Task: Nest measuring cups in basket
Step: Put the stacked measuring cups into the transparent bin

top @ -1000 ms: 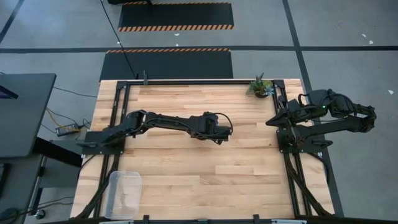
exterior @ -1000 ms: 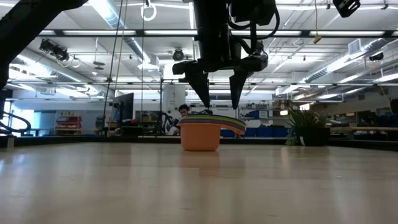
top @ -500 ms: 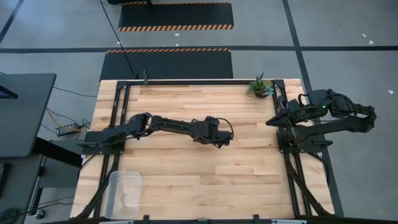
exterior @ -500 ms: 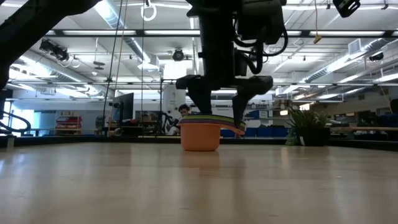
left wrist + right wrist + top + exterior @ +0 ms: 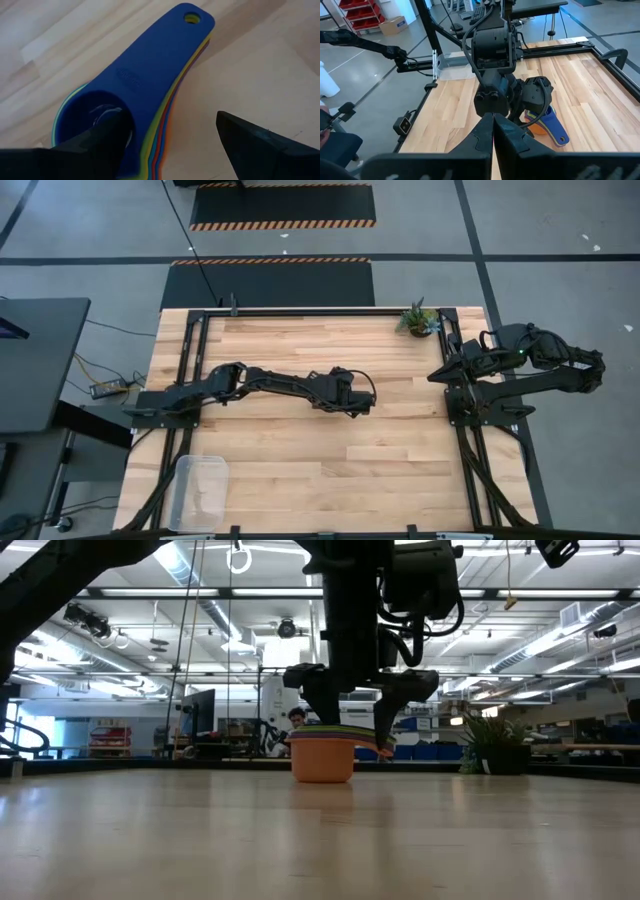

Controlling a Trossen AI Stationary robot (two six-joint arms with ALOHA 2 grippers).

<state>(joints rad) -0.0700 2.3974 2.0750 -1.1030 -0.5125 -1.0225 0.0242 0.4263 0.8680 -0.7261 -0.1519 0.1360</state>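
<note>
Left gripper (image 5: 170,135) sits low over the nested measuring cups (image 5: 150,85), fingers spread wide, one inside the bowl, one beside the handles.

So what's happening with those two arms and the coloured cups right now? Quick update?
Left gripper open, straddling the nested stack of coloured plastic measuring cups mid-table. Right gripper shut, parked at the table's right edge. Clear plastic basket at the near-left corner; nothing between.

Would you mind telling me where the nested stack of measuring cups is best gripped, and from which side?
Grip the stack of measuring cups from above, probably across the fanned flat handles near the bowls. The handles lie level and narrow, and the open left gripper already straddles them.
</note>
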